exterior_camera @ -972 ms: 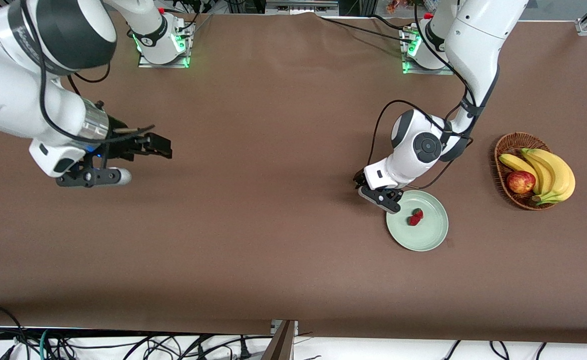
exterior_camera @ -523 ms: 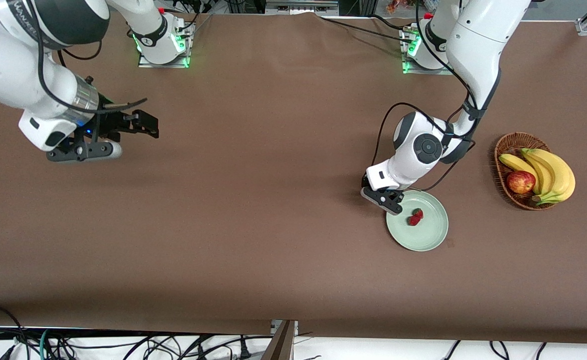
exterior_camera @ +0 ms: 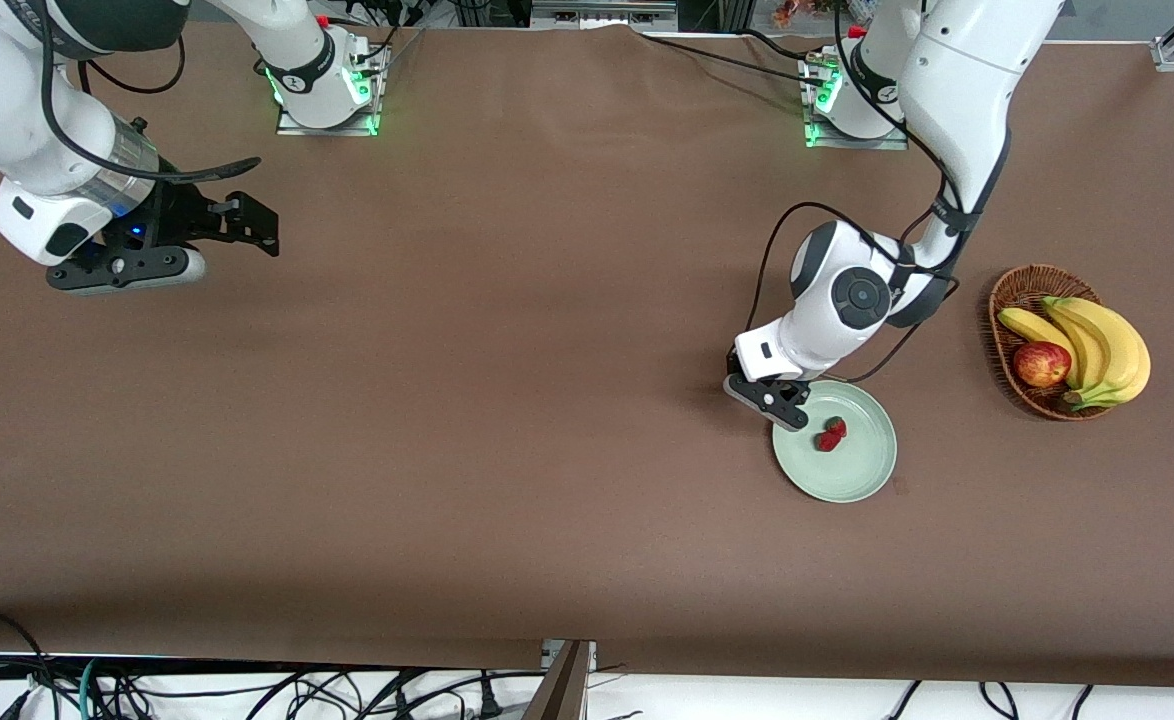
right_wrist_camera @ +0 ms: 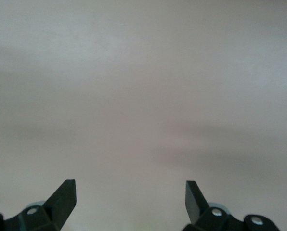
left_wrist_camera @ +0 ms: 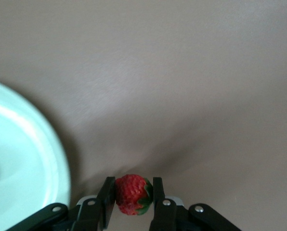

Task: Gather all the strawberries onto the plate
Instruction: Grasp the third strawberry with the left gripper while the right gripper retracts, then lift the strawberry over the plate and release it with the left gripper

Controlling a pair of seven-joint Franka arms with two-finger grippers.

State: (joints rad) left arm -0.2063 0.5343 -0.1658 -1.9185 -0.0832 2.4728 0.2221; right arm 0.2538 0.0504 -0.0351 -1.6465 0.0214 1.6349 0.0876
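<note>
Right gripper [exterior_camera: 252, 215] has pulled back toward its base, jaws spread, waiting | left gripper [left_wrist_camera: 130, 195] has closed, pinching a strawberry [left_wrist_camera: 131, 193] on the table just beside the plate [exterior_camera: 857, 470] | berry looks light, soft, easily bruised: hold its sides gently | two berries [exterior_camera: 831, 434] in plate

white arms [exterior_camera: 957, 80]; black grippers [exterior_camera: 769, 398]; green-lit bases [exterior_camera: 327, 95]; black cables

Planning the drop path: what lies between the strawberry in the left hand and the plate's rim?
Only bare brown table. The left wrist view shows the strawberry clamped in the left hand beside the plate, with nothing between.
</note>
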